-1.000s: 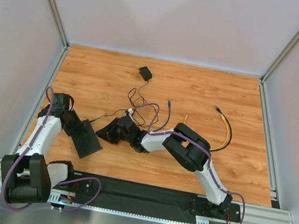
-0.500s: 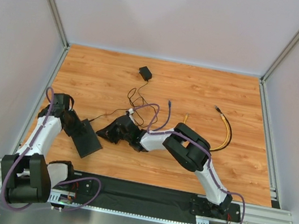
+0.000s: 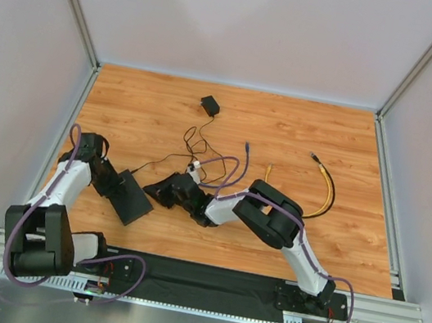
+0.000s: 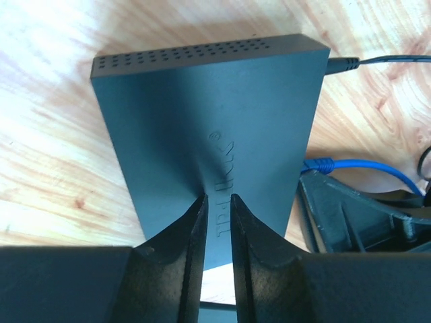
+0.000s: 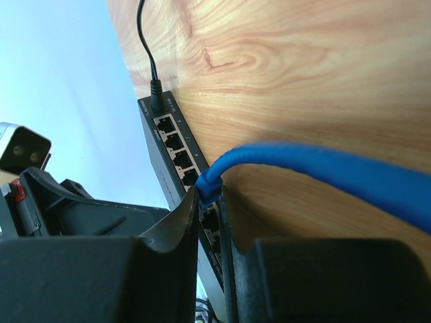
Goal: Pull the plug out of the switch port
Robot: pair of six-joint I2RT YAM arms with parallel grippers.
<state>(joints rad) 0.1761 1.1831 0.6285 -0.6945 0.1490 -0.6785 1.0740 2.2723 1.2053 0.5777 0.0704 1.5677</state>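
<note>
The switch (image 3: 131,199) is a flat black box lying on the wood at the left. Its port row (image 5: 176,145) faces my right gripper. My left gripper (image 4: 217,200) rests its fingertips on the switch's top (image 4: 202,101), a narrow gap between them and nothing in it. My right gripper (image 5: 210,193) is shut on the blue plug (image 5: 210,182), which sits at a port near the middle of the row. The blue cable (image 5: 323,168) curves away from the plug to the right. In the top view the right gripper (image 3: 162,194) sits just right of the switch.
A thin black power lead (image 5: 153,84) enters the switch's end socket and runs to a small black adapter block (image 3: 210,105) at the back. A yellow cable (image 3: 327,188) lies to the right. Frame walls enclose the wooden table (image 3: 303,135).
My right gripper's jaws have closed in on the blue plug. The left arm and the switch have shifted slightly.
</note>
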